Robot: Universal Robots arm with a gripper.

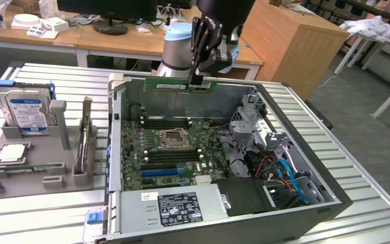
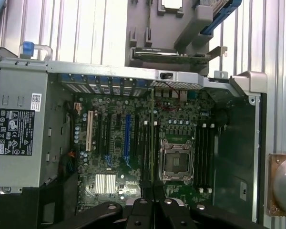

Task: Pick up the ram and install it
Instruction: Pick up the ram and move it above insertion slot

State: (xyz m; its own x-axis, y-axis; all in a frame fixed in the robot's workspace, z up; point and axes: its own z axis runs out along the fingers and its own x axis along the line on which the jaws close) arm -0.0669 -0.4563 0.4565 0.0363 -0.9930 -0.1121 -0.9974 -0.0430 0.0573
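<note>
The ram, a long green stick, hangs level above the motherboard in the open computer case. My gripper is shut on its right end, seen from the exterior view. In the wrist view the ram shows edge-on as a thin line running out from my gripper, over the motherboard. Beside the processor socket lie black memory slots. In the exterior view those memory slots sit below the ram.
A grey holder on the exterior view's left carries a hard drive, a square silver processor and an upright card. Inside the case are the power supply, drive cage and cables.
</note>
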